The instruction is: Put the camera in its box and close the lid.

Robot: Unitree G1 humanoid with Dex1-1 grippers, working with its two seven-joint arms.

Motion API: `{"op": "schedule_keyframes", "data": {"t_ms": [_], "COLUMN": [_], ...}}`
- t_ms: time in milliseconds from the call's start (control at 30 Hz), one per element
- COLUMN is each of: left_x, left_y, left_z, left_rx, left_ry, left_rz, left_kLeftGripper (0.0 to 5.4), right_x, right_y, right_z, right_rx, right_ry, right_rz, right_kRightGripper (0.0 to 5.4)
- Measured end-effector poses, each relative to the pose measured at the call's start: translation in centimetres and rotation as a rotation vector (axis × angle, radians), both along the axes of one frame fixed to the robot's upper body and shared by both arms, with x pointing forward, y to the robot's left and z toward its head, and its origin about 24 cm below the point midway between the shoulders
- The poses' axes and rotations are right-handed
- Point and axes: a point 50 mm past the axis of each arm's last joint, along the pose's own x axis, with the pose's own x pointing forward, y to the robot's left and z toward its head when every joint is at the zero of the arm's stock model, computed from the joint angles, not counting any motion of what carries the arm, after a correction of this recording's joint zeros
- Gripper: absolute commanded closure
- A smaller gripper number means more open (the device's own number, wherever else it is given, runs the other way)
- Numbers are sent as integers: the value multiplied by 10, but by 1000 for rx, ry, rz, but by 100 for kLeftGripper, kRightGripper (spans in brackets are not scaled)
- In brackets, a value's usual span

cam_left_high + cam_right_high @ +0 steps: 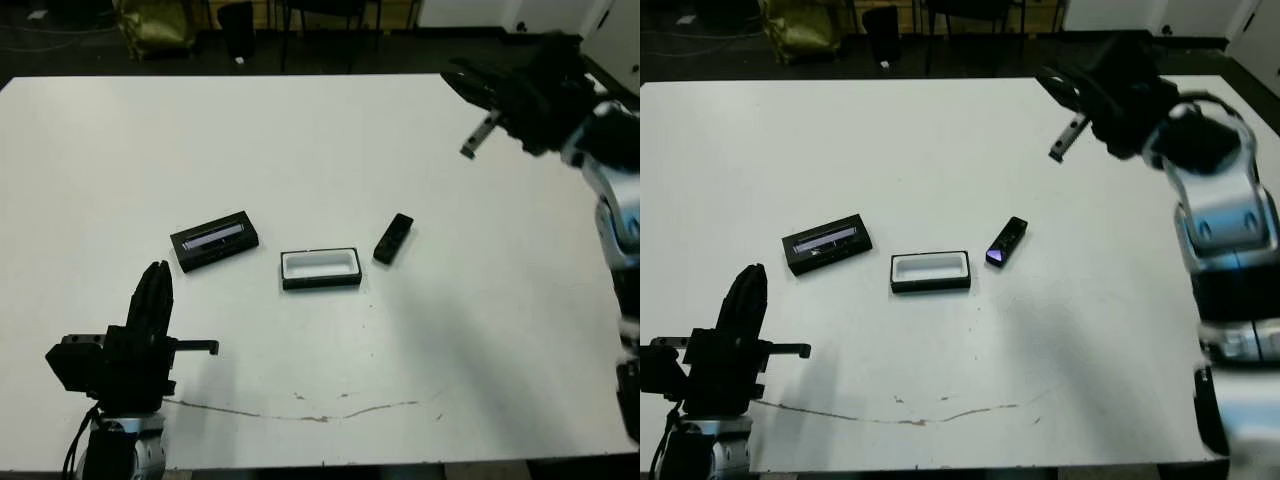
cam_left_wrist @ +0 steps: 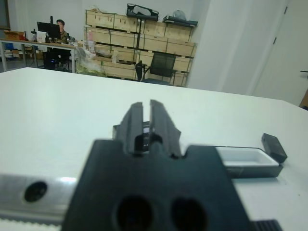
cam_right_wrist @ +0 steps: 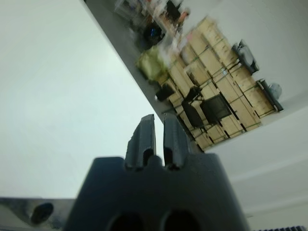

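Observation:
The box (image 1: pixel 320 268), a shallow black tray lined in white, lies open at the table's middle. Just to its right the slim black camera (image 1: pixel 393 239) rests on the table at a slant. To the left of the box lies the lid (image 1: pixel 214 240), black with a glossy strip facing up. My left gripper (image 1: pixel 158 272) hovers near the front left, short of the lid, shut and holding nothing. In the left wrist view the box (image 2: pixel 246 161) and the camera (image 2: pixel 274 147) show beyond its fingers. My right gripper (image 1: pixel 456 78) is raised over the far right of the table, shut and empty.
A thin dark scratch line (image 1: pixel 320 412) runs along the white table (image 1: pixel 300 140) near its front edge. Chairs and stacked boxes stand beyond the far edge. A person (image 2: pixel 60 25) sits at a desk far off in the room.

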Motion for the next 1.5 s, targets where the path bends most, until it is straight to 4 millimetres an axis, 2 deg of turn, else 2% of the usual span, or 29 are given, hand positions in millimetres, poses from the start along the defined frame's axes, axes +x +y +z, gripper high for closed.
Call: {"op": "schedule_keyframes", "data": {"t_ms": [167, 300, 433, 700, 900, 1233, 1500], "left_x": [1, 1, 1, -1, -2, -2, -2], "left_y": [-1, -2, -5, -6, -5, -7, -8], "left_z": [0, 1, 1, 1, 1, 0, 0], "left_rx": [5, 6, 12, 22, 10, 23, 20], "left_ry": [7, 13, 14, 8, 5, 12, 14], "left_rz": [-1, -3, -11, -1, 0, 9, 9], "left_kLeftGripper": [537, 537, 537, 537, 537, 537, 537], "right_x": [25, 35, 41, 44, 42, 38, 34], "right_y": [19, 33, 44, 58, 56, 46, 45], "right_z": [-17, -22, -31, -65, -87, -110, -118], "right_rx": [-156, -251, -326, -418, -466, -470, -517], "right_ry": [80, 113, 137, 192, 240, 322, 346], "right_rz": [-22, -23, -33, -33, -40, -61, -6], "right_kRightGripper": [540, 540, 540, 540, 540, 540, 540]}}
